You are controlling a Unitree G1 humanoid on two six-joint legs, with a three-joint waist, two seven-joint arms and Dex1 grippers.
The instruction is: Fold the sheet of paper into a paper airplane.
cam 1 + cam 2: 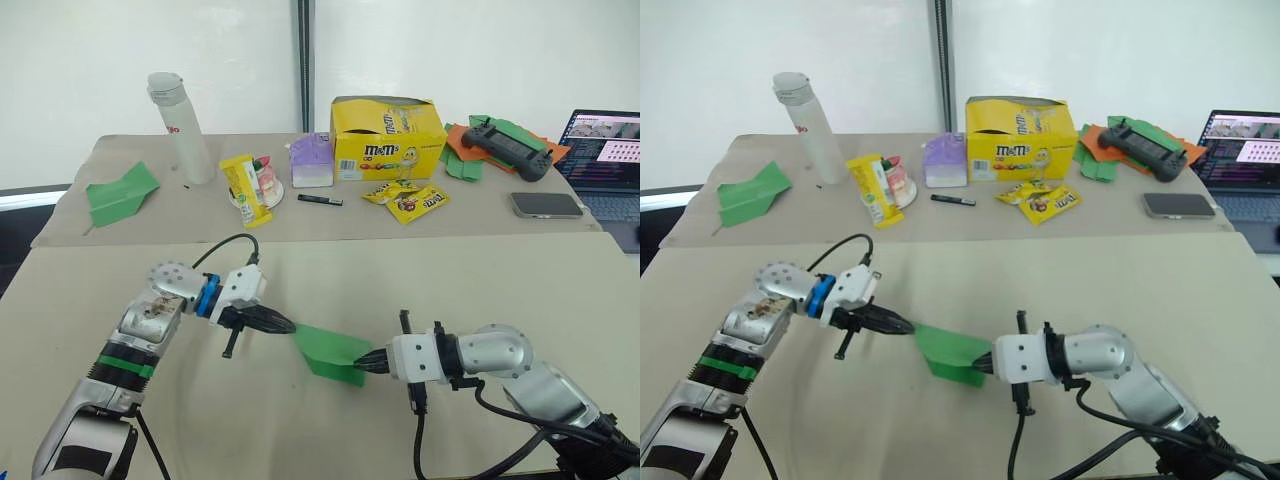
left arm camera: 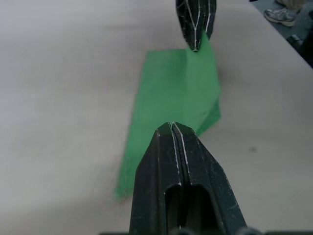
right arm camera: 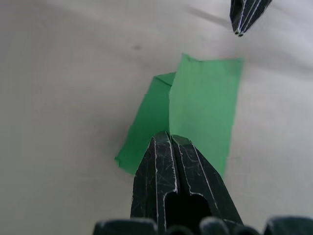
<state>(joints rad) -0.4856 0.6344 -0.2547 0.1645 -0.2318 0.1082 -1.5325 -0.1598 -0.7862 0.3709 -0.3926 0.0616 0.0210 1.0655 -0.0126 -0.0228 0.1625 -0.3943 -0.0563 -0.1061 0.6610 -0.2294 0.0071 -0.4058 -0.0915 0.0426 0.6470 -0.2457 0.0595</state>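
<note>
Folded sheet of paper point(image 1: 333, 352), lower centre of the frame on the counter point(image 1: 420, 270), spans the left gripper point(image 1: 288, 325) and right gripper point(image 1: 366, 364); both jaws clenched, right jaws on the paper's edge.

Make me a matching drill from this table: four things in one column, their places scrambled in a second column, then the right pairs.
Things:
1. folded green paper
2. black gamepad
3. phone
4. white bottle

Places:
A. on the crumpled green and orange papers
B. between the left claw and right claw
C. near the green paper dart, far left of the table
D. beside the laptop

Pairs: 1-B, 2-A, 3-D, 4-C
</note>
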